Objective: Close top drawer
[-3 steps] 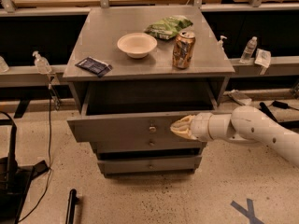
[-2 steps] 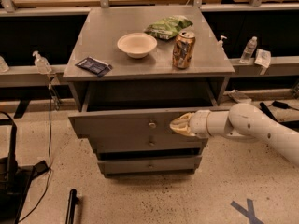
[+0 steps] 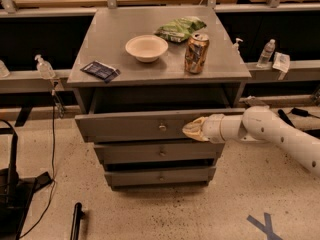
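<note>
Top drawer [image 3: 125, 126]: the wide grey flat-fronted drawer stands partly pulled out beneath the grey worktop [image 3: 100, 39], with a dark gap open above its front panel
Small round knob [image 3: 162, 127]: at the centre of the panel, nothing touching it; the contact lies to its right
Off-centre risk: force on the right half alone could skew the box in its runners and jam it short of shut
Tall orange-brown metal can [image 3: 196, 53]: upright near the worktop's right front edge – a hard slam could topple it
Cream-tipped white end effector [image 3: 192, 129]: tip against the panel just right of the knob, nothing seen in its grasp; it is shut – it could skid sideways off the flat face
</note>
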Motion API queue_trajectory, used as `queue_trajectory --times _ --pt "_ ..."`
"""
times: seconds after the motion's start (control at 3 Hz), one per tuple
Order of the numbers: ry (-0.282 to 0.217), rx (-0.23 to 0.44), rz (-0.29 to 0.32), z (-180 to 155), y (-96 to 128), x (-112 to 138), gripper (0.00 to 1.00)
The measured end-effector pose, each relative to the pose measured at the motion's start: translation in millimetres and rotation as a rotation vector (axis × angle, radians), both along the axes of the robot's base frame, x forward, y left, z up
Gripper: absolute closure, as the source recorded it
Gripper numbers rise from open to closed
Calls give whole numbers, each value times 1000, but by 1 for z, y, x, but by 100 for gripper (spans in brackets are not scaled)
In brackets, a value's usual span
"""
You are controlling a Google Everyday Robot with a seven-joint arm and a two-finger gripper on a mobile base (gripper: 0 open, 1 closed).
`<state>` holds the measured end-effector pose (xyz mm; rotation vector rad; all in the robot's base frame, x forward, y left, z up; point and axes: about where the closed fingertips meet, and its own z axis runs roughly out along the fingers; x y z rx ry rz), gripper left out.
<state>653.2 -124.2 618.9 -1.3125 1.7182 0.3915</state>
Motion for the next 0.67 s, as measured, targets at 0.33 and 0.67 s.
queue_trajectory --times 0.33,0.67 --pt "9 5 -15 -3 -1 16 100" --pt "13 8 -23 -2 -1 26 100"
